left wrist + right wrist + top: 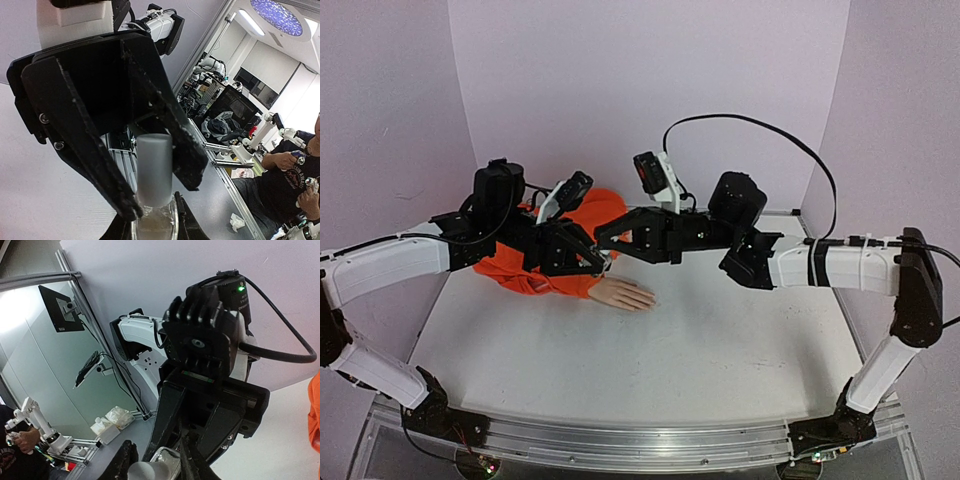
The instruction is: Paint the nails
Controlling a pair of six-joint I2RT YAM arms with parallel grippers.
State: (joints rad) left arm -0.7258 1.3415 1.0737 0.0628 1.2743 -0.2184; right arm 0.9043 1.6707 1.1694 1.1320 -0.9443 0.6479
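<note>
Closest to the overhead camera, the two arms rise from the near edge of the table (pixel 720 350) and meet above the orange sleeve (pixel 545 275). From that sleeve the mannequin hand (pixel 623 295) lies flat on the table, just below the grippers and apart from them. The left gripper (pixel 152 231) is clamped on a small clear bottle (pixel 161 216). The right gripper (pixel 159 192) has its jaws drawn in close on either side of the frosted cap (pixel 154 167), though whether they already pinch it I cannot tell. The nails (pixel 648 300) are too small to show any paint. By my reading the work is at its start: the cap is on, no brush is out, and every nail is left to do.
</note>
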